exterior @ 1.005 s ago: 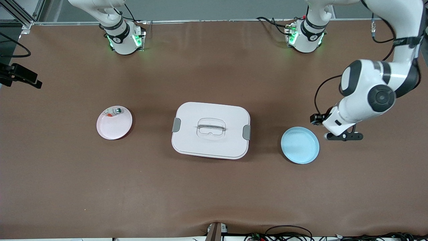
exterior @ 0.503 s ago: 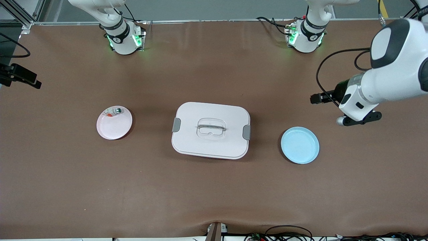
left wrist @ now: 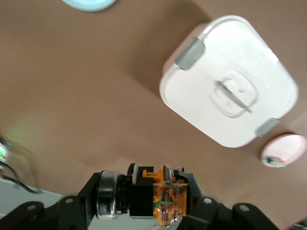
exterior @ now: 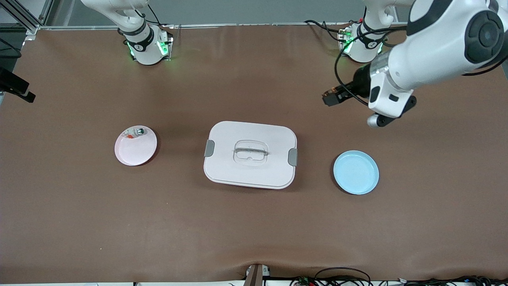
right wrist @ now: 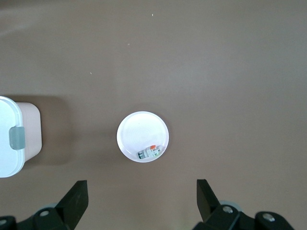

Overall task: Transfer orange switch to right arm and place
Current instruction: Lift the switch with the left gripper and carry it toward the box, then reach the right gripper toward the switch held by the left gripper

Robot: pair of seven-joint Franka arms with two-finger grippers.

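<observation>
The orange switch point(left wrist: 154, 196), a small black block with an orange part and a silver ring, sits clamped between the black fingers of my left gripper point(left wrist: 146, 203). In the front view the left gripper point(exterior: 337, 95) hangs in the air over bare table between the left arm's base and the white box, with the switch point(exterior: 330, 96) at its tip. My right gripper point(right wrist: 141, 201) is open and holds nothing, high over the table with the pink plate point(right wrist: 139, 128) below it.
A white lidded box point(exterior: 250, 155) with grey clips stands mid-table. A light blue plate point(exterior: 356, 172) lies toward the left arm's end. The pink plate point(exterior: 137, 153) toward the right arm's end holds a whitish-silver part point(exterior: 137, 132) with red and green bits.
My left arm has risen from beside the blue plate and swung toward the bases and the table's middle, carrying the switch. The plates and box have not moved.
</observation>
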